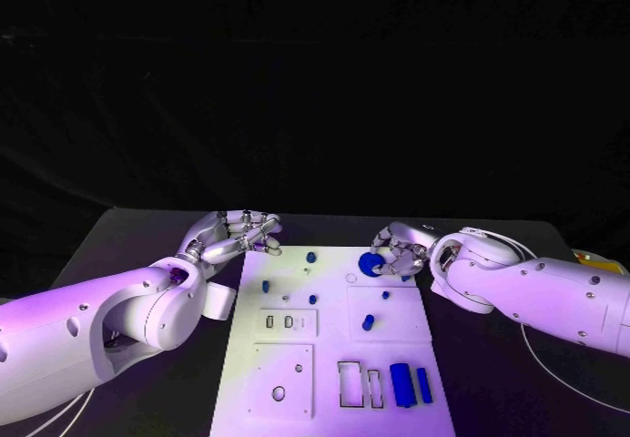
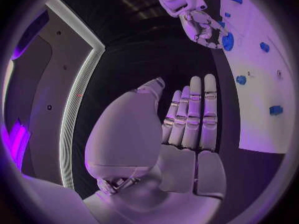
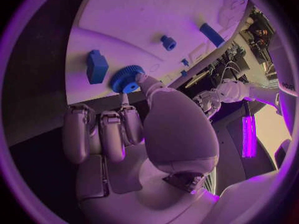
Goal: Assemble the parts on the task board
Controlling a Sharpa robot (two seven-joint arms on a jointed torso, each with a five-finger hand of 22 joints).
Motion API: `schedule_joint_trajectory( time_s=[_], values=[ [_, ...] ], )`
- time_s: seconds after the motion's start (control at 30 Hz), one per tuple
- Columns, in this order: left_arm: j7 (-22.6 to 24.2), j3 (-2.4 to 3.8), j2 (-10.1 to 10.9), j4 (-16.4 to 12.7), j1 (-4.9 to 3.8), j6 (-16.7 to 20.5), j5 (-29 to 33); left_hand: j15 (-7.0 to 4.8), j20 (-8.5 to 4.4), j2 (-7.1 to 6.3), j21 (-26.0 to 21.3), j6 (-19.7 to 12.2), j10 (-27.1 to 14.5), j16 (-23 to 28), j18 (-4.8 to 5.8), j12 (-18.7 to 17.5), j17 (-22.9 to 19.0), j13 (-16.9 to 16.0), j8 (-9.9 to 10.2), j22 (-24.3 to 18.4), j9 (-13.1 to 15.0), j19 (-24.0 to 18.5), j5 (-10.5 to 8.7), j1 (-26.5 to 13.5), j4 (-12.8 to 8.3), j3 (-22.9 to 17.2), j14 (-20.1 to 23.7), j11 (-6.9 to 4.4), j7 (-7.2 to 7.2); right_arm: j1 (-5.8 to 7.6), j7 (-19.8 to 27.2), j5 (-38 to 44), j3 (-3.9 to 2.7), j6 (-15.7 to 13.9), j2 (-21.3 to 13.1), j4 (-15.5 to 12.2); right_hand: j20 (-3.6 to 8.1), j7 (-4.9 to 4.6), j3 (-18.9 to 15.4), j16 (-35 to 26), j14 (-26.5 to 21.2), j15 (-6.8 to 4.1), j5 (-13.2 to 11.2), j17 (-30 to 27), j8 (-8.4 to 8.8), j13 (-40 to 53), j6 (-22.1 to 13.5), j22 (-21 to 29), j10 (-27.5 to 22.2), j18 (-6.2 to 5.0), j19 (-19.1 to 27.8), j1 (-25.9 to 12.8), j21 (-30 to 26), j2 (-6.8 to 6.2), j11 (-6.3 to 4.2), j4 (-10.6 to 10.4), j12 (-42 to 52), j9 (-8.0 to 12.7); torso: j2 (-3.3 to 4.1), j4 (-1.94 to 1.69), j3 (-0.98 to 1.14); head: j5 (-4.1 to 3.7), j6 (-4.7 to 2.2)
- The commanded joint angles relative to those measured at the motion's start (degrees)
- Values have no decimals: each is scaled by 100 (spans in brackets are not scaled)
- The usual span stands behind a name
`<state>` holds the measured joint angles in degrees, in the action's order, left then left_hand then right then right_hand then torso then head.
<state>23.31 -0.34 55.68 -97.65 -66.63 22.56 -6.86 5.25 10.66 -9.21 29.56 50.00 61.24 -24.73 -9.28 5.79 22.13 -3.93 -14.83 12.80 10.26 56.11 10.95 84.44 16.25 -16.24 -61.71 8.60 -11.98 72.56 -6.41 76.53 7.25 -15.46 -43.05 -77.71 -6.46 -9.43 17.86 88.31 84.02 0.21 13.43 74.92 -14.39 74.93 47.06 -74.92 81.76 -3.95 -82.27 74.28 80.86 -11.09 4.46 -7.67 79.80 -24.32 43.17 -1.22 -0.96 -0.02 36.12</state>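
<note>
Blue gear (image 1: 370, 263) sits at far end of the task board (image 1: 329, 364), pinched in the right hand (image 1: 398, 252) betw thumb and a fingertip; a blue block (image 3: 97, 66) lies on the board just beside it. Left hand (image 1: 240, 233), w/ nothing in it and fingers apart, hovers off the board's far left corner, well apart from the gear.

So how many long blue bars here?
2: a wide bar, a thin bar, side by side at the task board's near right corner. The right hand, holding the gear, may hide others.
</note>
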Motion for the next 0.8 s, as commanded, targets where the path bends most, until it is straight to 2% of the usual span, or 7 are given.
schedule_joint_trajectory(
  time_s=[0.03,0.27,0.4,0.47,0.57,0.67,0.8],
  values=[
    [54,5,-10,-9,-7,-108,17,-11,-5,0,34,-4,21,-36,-102,-18,13,-9,22,10,8,-36,-32,26,4,-36,32,0,9,-22,13,15,5,44,27,27,3,-15,-1,23,483,25,29,916,-22,457,-31,-274,35,103,-43,46,29,42,18,-30,24,2,1,5,-1,-1,8],
    [46,5,-11,-2,-7,-128,17,-11,-5,0,34,-4,21,-36,-102,-18,13,-9,22,10,8,-36,-32,26,4,-36,32,0,9,-50,14,168,11,32,68,44,0,-7,20,28,485,24,6,927,-77,543,40,-298,85,106,-50,103,42,62,14,-12,113,-24,-7,2,-3,-1,35],
    [42,5,-7,2,-6,-141,17,-11,-5,0,34,-4,21,-36,-102,-18,13,-9,22,10,8,-36,-32,26,4,-36,32,0,9,-68,42,211,19,-117,71,29,19,41,140,35,487,-7,-154,941,-201,654,247,-462,164,140,-140,211,156,184,-27,13,231,-71,-18,14,-2,12,34],
    [40,5,-6,5,-6,-144,17,-11,-5,0,34,-4,21,-36,-102,-18,13,-9,22,10,8,-36,-32,26,4,-36,32,0,9,-75,53,227,21,-271,70,23,39,85,244,40,490,-35,-211,957,-265,735,375,-502,230,147,-160,286,183,264,-64,45,312,-96,-16,13,-1,7,24],
    [35,5,-3,13,-6,-150,18,-11,-4,2,39,-5,20,-38,-102,-23,20,-9,24,13,8,-41,-33,24,7,-39,36,1,8,-90,74,255,22,-622,63,-1,103,201,496,57,504,-117,-240,1023,-402,969,649,-627,422,174,-232,463,270,417,-165,162,535,-168,-15,13,0,2,14],
    [33,5,-2,26,-6,-149,18,-11,-4,2,39,-5,20,-38,-102,-23,20,-9,24,13,8,-41,-33,24,7,-39,36,1,8,-101,108,306,23,-1008,47,-58,149,244,619,69,514,-158,-180,1072,-439,1033,734,-692,475,189,-268,475,315,401,-206,229,594,-207,-10,4,3,-10,2],
    [32,5,-3,39,-6,-148,18,-11,-4,2,39,-5,20,-38,-102,-23,20,-9,24,13,8,-41,-33,24,7,-39,36,1,8,-108,125,439,23,-1382,37,-166,160,252,653,74,518,-167,-175,1092,-446,1056,755,-718,494,195,-283,462,333,379,-215,249,616,-220,-7,-5,3,-11,-16]
  ],
)
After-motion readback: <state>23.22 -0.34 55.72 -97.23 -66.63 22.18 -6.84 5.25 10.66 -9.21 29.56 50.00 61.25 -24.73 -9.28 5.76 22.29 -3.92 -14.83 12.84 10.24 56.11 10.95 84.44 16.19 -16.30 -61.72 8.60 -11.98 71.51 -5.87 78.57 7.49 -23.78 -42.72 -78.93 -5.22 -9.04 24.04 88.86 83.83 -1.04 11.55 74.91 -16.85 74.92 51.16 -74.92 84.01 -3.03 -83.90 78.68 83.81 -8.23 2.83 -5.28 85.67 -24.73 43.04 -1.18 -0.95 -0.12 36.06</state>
